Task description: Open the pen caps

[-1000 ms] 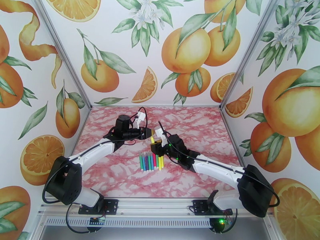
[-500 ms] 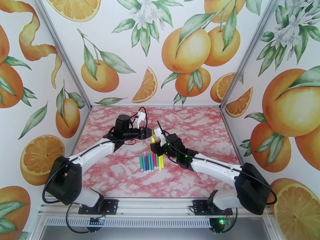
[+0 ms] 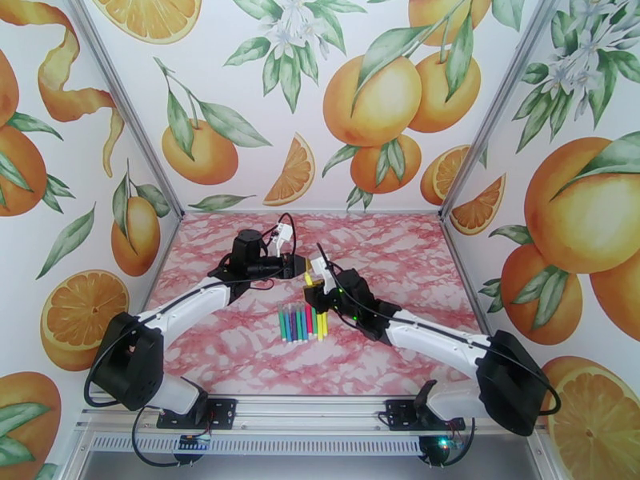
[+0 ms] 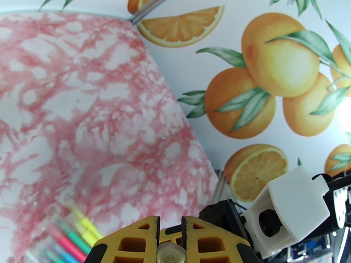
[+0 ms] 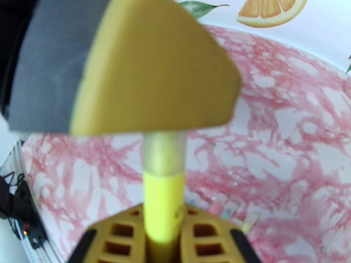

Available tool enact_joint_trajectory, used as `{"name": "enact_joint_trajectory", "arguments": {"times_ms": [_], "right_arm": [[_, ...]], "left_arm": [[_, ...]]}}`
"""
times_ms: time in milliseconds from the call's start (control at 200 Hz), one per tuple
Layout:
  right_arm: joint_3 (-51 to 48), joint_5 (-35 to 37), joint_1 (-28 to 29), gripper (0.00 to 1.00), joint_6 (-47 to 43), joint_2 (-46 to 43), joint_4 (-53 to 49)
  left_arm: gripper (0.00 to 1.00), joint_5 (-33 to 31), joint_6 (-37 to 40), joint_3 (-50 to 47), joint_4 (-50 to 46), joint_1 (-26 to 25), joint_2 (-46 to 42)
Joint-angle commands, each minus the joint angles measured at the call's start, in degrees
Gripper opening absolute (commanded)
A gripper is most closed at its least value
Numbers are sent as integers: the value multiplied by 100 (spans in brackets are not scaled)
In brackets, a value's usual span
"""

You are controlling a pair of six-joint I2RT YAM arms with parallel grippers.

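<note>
The right claw point(image 5: 163, 218) is clamped on the barrel of a yellow pen point(image 5: 163, 207), and the left claw point(image 3: 300, 268) is pressed together on its pale cap point(image 5: 164, 154), both held above the pink marble bench point(image 3: 232, 346). The other pens point(image 3: 302, 323) lie in a row below, nearer the bases
</note>
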Motion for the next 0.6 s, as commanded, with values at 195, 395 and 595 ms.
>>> {"name": "enact_joint_trajectory", "arguments": {"times_ms": [195,395,595], "right_arm": [[-380,-67,41,0,-298,-377,11],[-492,-63,34,0,-283,-439,41],[-543,-204,36,0,-320,-489,89]], "left_arm": [[0,-1013,-332,236,286,317,-76],[0,-1095,-809,28,733,557,-116],[0,-1237,-775,27,543,645,-159]]}}
